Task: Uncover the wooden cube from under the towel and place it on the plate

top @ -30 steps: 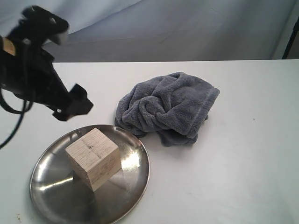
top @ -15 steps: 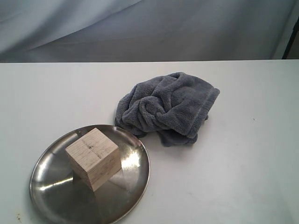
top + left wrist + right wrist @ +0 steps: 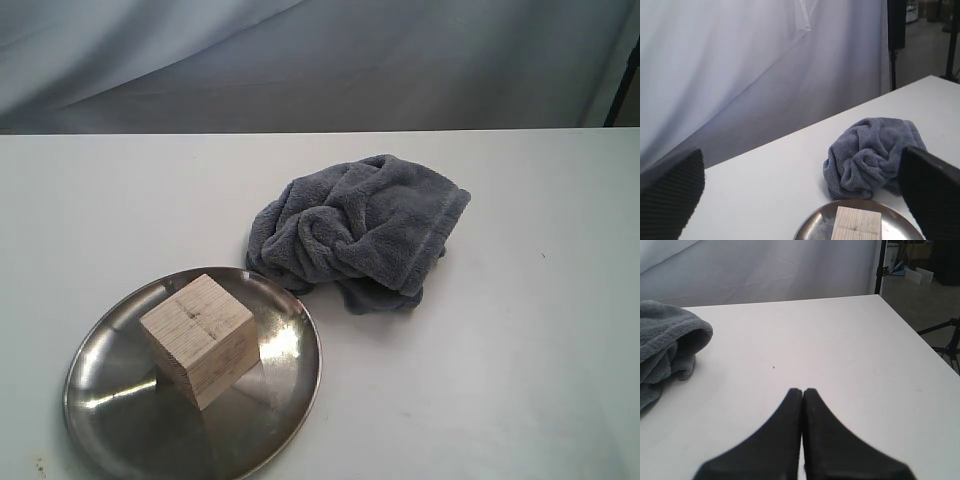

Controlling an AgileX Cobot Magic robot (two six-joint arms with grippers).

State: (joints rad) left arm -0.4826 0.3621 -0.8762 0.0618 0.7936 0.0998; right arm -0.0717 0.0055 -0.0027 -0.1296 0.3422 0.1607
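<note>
Your pale, sharp-edged wooden cube (image 3: 200, 340) sits on the round, shiny stainless-steel plate (image 3: 110, 410). The fluffy grey-blue terry towel (image 3: 365, 230) lies bunched on the white worktop (image 3: 500, 360), just beside the plate's far rim. Judged from that, uncovering and placing both look done. Your left hand (image 3: 800, 165) faces the plate and towel with its fingers wide apart, holding nothing. Your right hand (image 3: 802, 395) has its fingers pressed together, empty, over bare worktop beside the towel. The next move calls only for parking both arms without nudging the plate
</note>
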